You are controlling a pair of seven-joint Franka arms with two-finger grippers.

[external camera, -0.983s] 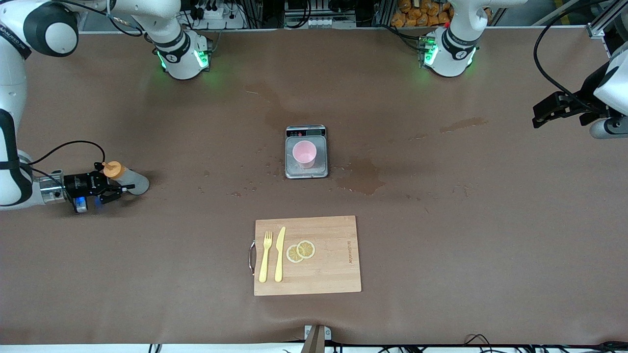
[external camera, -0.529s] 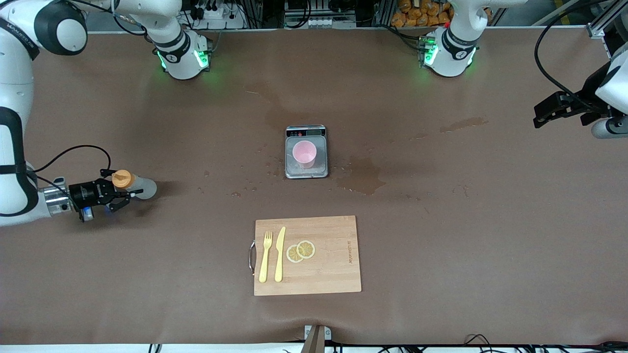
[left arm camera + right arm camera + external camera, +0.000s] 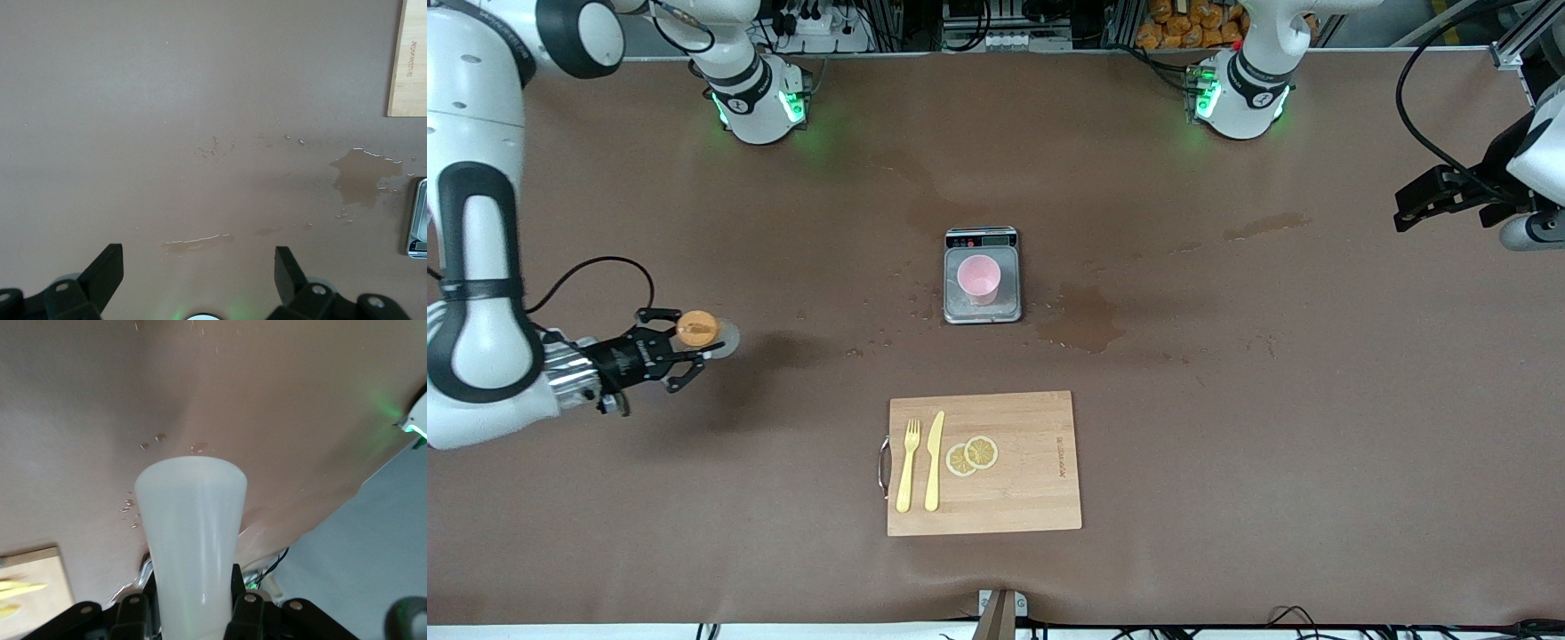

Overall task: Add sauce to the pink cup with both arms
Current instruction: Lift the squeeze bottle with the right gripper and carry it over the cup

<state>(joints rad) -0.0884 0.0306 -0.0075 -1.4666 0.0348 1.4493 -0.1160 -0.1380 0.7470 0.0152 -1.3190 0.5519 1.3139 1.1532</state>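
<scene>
At mid-left of the front view, the right gripper (image 3: 685, 348) is clamped on the translucent orange-capped sauce bottle (image 3: 703, 331) above the stained brown table (image 3: 1227, 400). The pale-pink cup (image 3: 979, 277) sits on the grey scale (image 3: 982, 310) at centre. At the right edge, the left gripper (image 3: 199, 277) waits, fingers spread.

In the front view the sauce (image 3: 697, 329) shows mostly its orange cap, its body largely hidden beneath. The scale (image 3: 418, 223) is cut off at the right edge of the left wrist view. The scale's display is too small to read.
</scene>
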